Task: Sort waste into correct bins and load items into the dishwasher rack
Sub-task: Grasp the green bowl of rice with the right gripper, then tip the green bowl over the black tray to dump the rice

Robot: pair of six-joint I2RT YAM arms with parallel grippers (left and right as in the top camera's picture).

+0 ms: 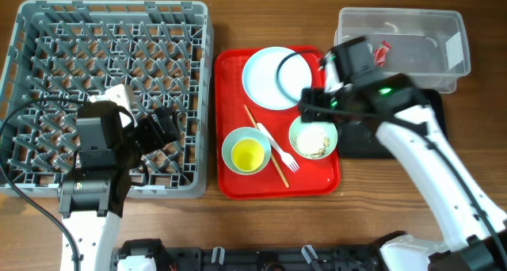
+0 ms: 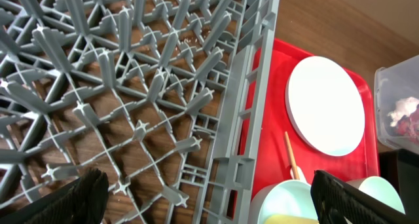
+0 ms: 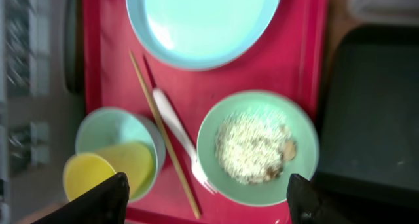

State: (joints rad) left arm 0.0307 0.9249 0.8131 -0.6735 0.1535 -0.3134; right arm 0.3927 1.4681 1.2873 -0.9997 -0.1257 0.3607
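The grey dishwasher rack fills the left and holds no dishes. My left gripper hovers open and empty over its right part, near the rim. On the red tray lie the white plate, a green bowl holding the yellow cup, a green bowl of rice crumbs, the white fork and the chopsticks. My right gripper is open and empty above the rice bowl. The clear tub holds the red wrapper.
The black tray lies right of the red tray, mostly under my right arm; it also shows in the right wrist view. The left arm's cable loops over the rack's left side. Bare wooden table lies in front.
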